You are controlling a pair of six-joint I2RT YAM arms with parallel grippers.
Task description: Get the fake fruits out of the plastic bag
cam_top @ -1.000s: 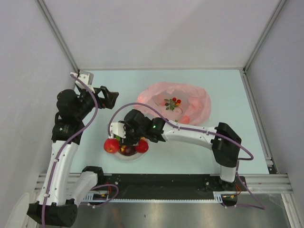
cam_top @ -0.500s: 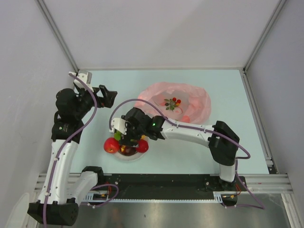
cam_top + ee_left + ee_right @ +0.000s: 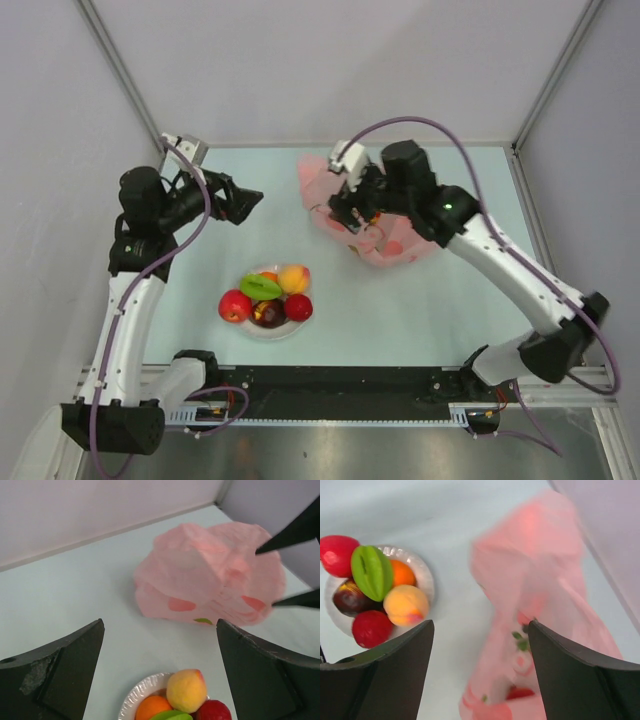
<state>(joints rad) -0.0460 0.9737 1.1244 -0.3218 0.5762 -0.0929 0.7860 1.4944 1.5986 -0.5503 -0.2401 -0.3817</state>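
Plastic bag: the plastic bag (image 3: 398,232) sat bunched at about 1 o'clock on the table (image 3: 420,310), its pink film heaped up rather than lying flat.
Fake fruits: six fake fruits (image 3: 266,297) were piled on the white plate (image 3: 136,695) at about 8 o'clock. Red and green patches showed through the bag's film, and I could not tell fruit from print.
Right gripper: the right gripper (image 3: 480,630) hung over the bag's 10 o'clock edge with its jaws spread wide and nothing clamped between them.
Left gripper: the left gripper (image 3: 160,625) was at 10 o'clock on the table, jaws fully apart and empty, aimed toward the bag with the plate below it.
Progress: most of the job looked done, with perhaps one berry cluster left inside.
Risk, film instead of fruit: closing through crinkled folds would probably pinch plastic only, because the remaining piece was hidden and blurred.
Risk, dragging: a bag caught by one finger could slide toward the plate at 8 o'clock and knock the piled fruit off, since the thin film looked too light to stay put.
Risk, rolling: a glossy round piece gripped off-centre might squirt out and roll toward the table edge.
Risk, arms: both grippers pointed at the same bag, so reaching together could make them collide.
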